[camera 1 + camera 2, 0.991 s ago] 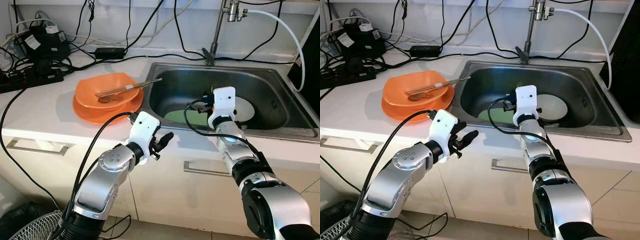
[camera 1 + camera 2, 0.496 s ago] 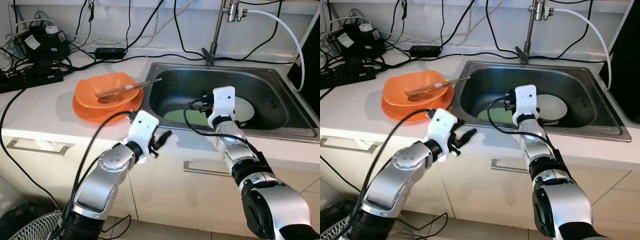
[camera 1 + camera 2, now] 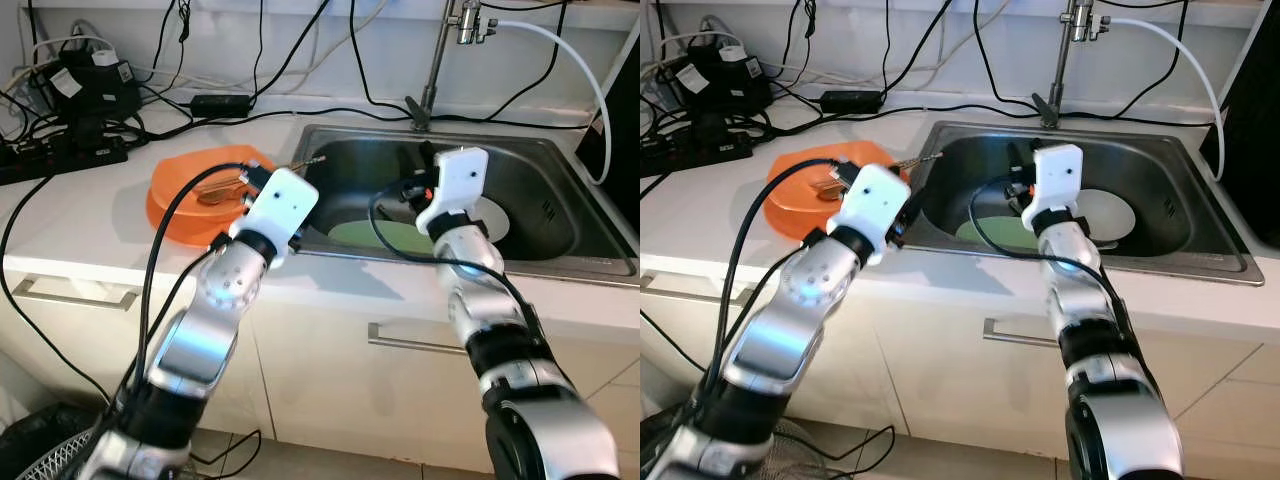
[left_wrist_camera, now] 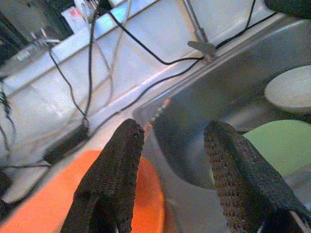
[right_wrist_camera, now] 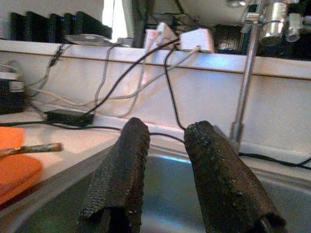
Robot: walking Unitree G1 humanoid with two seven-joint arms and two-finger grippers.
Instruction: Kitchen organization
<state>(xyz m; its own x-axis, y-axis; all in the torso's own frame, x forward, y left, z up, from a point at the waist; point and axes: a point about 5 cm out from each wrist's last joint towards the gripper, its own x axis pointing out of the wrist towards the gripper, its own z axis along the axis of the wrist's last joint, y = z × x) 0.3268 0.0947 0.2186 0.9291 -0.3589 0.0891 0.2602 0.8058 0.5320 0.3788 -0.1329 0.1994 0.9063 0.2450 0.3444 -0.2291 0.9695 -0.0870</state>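
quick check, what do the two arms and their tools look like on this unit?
Both arms are silver metal with rounded joint housings and black bands between segments. Each wrist carries a white boxy module, with a black cable looping from it back along the arm. The left tool and right tool each have two long black fingers with a rough, woven-looking texture. No markings legible.
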